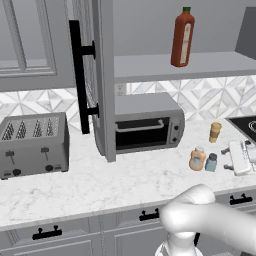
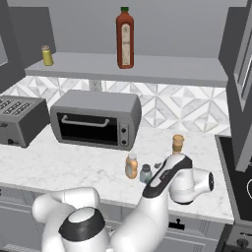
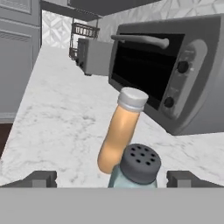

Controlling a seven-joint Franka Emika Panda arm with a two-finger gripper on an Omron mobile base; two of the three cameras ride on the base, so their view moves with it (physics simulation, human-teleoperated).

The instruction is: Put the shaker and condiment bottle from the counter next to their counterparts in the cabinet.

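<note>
Starting with the left base view: the condiment bottle [image 1: 197, 159] and the shaker [image 1: 211, 162] stand side by side on the table [image 1: 100, 185], right of the toaster oven [image 1: 147, 122]. Up in the open cabinet [image 1: 200, 66] the red bottle [image 1: 182, 37] waits with only a yellow shaker, so neither item is delivered yet.

Over to the right base view: same pair, orange bottle [image 2: 131, 166] and shaker [image 2: 145, 173] near the table's [image 2: 59, 167] front edge, the arm's hand just beside them. A small yellow shaker [image 2: 47, 55] sits at the shelf's far left.

Now the hand view: the tool [image 3: 111, 179] has its fingers spread wide either side of the shaker [image 3: 138, 168], gripping nothing, the bottle [image 3: 120, 135] just behind. Looks like the first pick is about to happen; both placements remain.
</note>
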